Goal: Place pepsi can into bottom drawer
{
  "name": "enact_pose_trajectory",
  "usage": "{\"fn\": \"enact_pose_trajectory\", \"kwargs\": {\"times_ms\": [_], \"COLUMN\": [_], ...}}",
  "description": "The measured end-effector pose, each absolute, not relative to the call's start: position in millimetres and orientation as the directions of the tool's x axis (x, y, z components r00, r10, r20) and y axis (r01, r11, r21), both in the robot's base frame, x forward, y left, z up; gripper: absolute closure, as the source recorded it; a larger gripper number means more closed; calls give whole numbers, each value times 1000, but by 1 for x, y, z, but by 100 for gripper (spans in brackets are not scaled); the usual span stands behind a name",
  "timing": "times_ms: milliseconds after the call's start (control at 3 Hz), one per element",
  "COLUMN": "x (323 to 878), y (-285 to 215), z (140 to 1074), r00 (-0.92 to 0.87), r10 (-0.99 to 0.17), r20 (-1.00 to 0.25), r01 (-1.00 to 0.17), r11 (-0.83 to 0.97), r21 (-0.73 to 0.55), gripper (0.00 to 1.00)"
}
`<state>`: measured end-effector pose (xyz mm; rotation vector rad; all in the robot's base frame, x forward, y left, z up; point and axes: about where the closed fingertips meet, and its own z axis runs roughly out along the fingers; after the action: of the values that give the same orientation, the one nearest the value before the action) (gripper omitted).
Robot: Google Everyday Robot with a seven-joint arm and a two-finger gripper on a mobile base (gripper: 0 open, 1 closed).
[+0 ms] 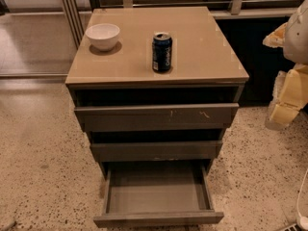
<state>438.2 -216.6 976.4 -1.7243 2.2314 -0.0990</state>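
Note:
The pepsi can (162, 52) is a dark blue can with a silver top. It stands upright on the tan cabinet top (202, 57), near the middle. The bottom drawer (158, 218) is pulled out wide and its grey tray is empty. My gripper (285, 102) shows as white and yellow parts at the right edge of the view. It is to the right of the cabinet, well above the top drawer and well apart from the can. It holds nothing that I can see.
A white bowl (102, 35) sits on the cabinet top at the back left. The scratched top drawer (156, 115) and the middle drawer (156, 150) stand slightly out. Speckled floor (43, 167) surrounds the cabinet. A dark wall and railing lie behind.

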Motion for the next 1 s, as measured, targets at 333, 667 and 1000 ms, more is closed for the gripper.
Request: {"fn": "enact_pose_trajectory", "kwargs": {"times_ms": [333,667,1000], "x": [438,438,463], "y": [-217,-217,-217], "z": [976,977,979], "r00": [-221,-221,-214], "r10": [-953,-953,-939], "r20": [-207,-208,-269], "r01": [-931,-930,-907], "r11": [270,270,293], "r21": [-246,-248,-302], "gripper": [0,18,42]}}
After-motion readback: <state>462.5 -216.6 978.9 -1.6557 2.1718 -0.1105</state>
